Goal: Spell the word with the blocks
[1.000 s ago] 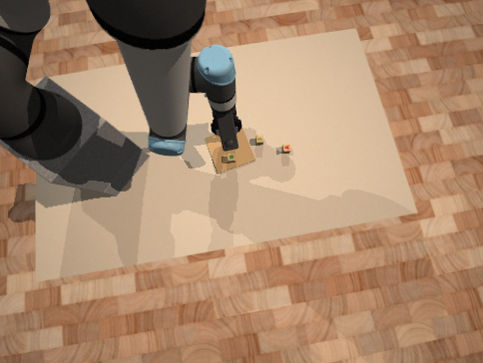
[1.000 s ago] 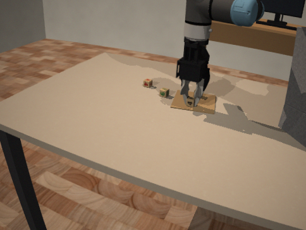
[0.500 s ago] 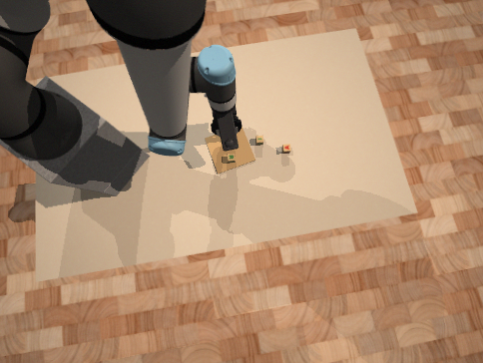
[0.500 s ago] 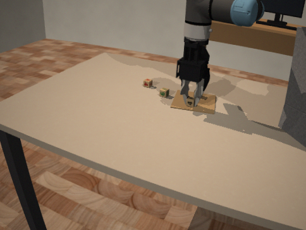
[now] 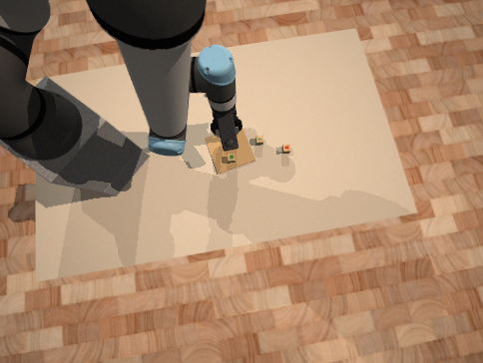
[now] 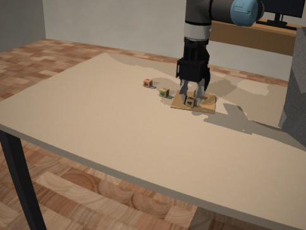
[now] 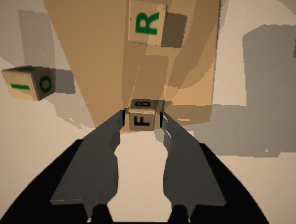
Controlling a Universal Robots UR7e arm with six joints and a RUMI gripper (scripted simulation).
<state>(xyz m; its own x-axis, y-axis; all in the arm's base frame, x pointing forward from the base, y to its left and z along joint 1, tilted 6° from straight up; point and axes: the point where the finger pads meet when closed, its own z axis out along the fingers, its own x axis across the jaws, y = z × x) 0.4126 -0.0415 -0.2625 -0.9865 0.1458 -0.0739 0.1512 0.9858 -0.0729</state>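
The small tan mat (image 5: 235, 155) lies on the table under my gripper. The block with a black F (image 7: 143, 118) rests on the mat's near edge, between my gripper's fingers. The fingers stand slightly apart from its sides, so the gripper is open. In the exterior view the gripper (image 6: 191, 95) stands low over the F block (image 6: 191, 101). The block with a green R (image 7: 146, 23) sits further along the mat and also shows in the top view (image 5: 231, 158). The block with a green O (image 7: 30, 82) lies off the mat beside it.
A block with a red letter (image 5: 286, 148) lies on the table beyond the O block (image 5: 259, 140), off the mat; both also show in the exterior view, the red-lettered one (image 6: 147, 83) and the O block (image 6: 164, 92). The robot's base stands close to the mat.
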